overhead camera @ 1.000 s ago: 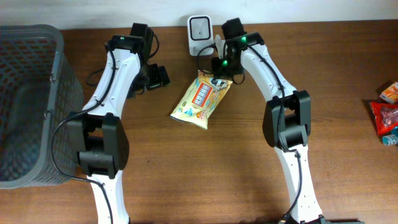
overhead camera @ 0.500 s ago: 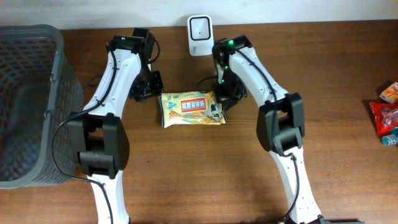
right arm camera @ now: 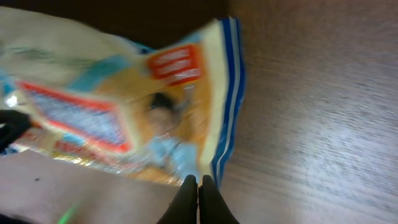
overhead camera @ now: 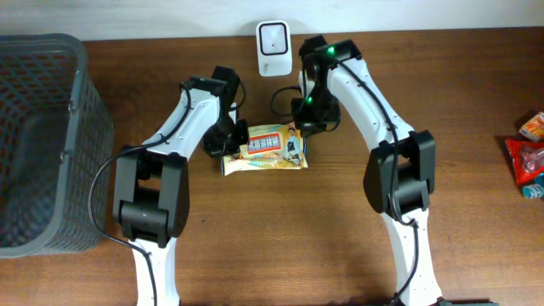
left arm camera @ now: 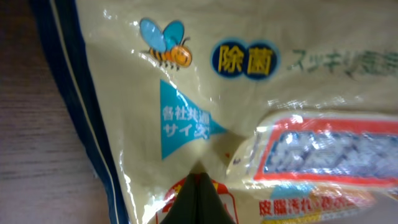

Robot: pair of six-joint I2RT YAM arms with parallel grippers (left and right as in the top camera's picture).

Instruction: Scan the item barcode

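Between my two pincers sits the wipes packet [overhead camera: 265,151], low at the counter [overhead camera: 340,221]. Left pincer [left arm camera: 199,184] clenches its film, right pincer [right arm camera: 199,184] its striped edge, so I judge both steady it for the scanner [overhead camera: 273,37] beyond them.

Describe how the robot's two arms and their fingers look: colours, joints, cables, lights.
Both the left arm and right arm have white links with bulky black joints. Thin black cables run along them. A green light glows on the right arm. The fingers are dark, narrowing to slim tips.
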